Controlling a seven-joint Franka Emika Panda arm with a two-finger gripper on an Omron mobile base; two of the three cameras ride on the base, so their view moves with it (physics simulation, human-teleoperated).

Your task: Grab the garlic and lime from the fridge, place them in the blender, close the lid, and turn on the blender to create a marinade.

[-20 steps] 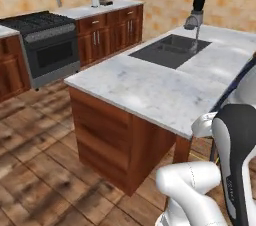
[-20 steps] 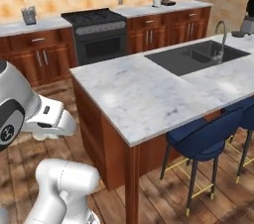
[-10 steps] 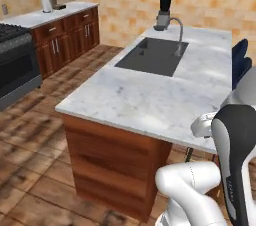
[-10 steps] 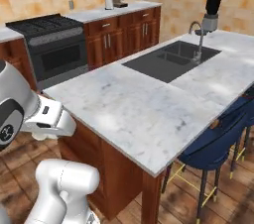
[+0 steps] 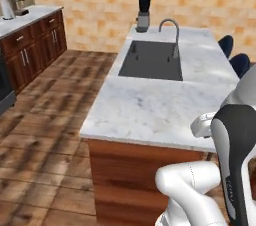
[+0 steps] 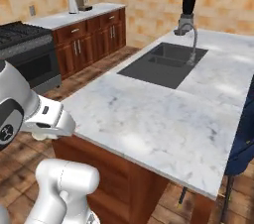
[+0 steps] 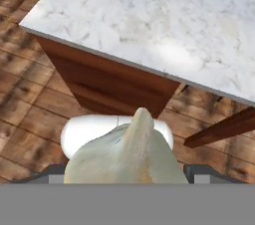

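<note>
The blender [image 5: 144,10] [image 6: 187,8], a black jar on a grey base, stands at the far end of the marble island beside the sink. In the hand view a pale, pointed garlic [image 7: 130,154] bulb sits close to the camera, and my gripper [image 7: 127,171] is shut on it; its fingertips show on either side of the bulb. The garlic hangs over the wood floor, just off the island's near edge. The lime, the fridge and the lid are out of view.
The marble island [image 5: 150,105] [image 6: 163,119] carries a dark sink [image 5: 152,60] [image 6: 163,62] with a curved faucet [image 5: 172,30] [image 6: 191,42]. Blue stools [image 5: 235,55] stand on its right side. Wood cabinets with a coffee machine [image 6: 79,0] and a stove [image 6: 25,49] line the left wall.
The whole picture has swung as the base drove: the island now lies lengthways ahead, with the blender nearer the middle of both base views. No object has moved on its own.
</note>
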